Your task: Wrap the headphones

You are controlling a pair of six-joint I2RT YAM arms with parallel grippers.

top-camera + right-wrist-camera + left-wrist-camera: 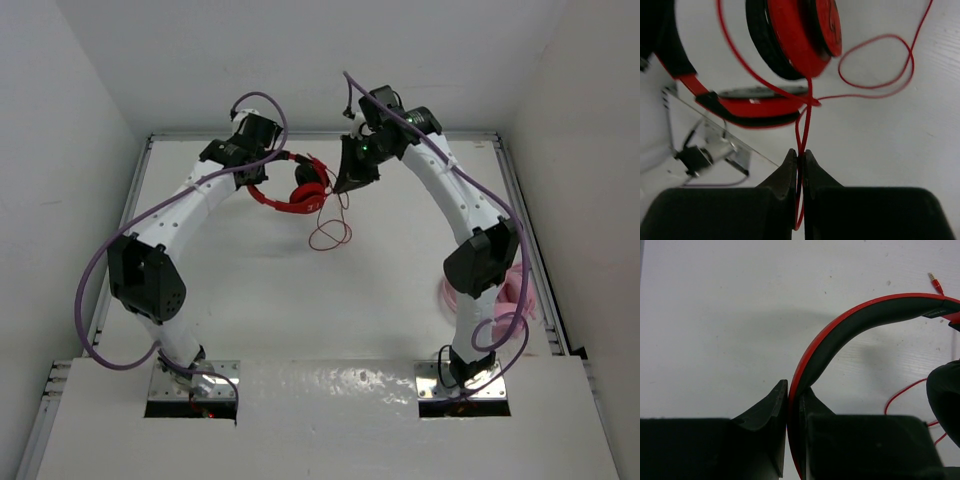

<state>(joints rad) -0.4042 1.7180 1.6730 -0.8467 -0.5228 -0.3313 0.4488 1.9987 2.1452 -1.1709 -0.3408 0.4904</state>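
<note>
Progress check: pretty early days by the look of it. Left gripper [793, 392] is clamped on the headband [840, 335] of the headphones [292, 192], holding them over the far middle of the bench [300, 310]. From the shadow under the band they seem lifted a bit off it. Right gripper [801, 157] is pinched tight on the thin red cable [807, 117], just below the earcup [795, 35]. Two strands run into the closed fingers, so I reckon it's got a folded bit of cord.

What's done, as far as I can judge: both grabs are sorted, one arm steadying the set and the other holding the cord.

What's not done: the actual wrapping. In the overhead view most of the cable droops in a loose loop below the earcups, and the right wrist view shows another open loop off to the side. I can't spot any turns wound around the headband or the cups. The plug [935, 282] shows free past the headband.

So basically all the winding is left, plus tucking that plug end. Something pink [515, 290] sits by the right arm, well apart from all this.
</note>
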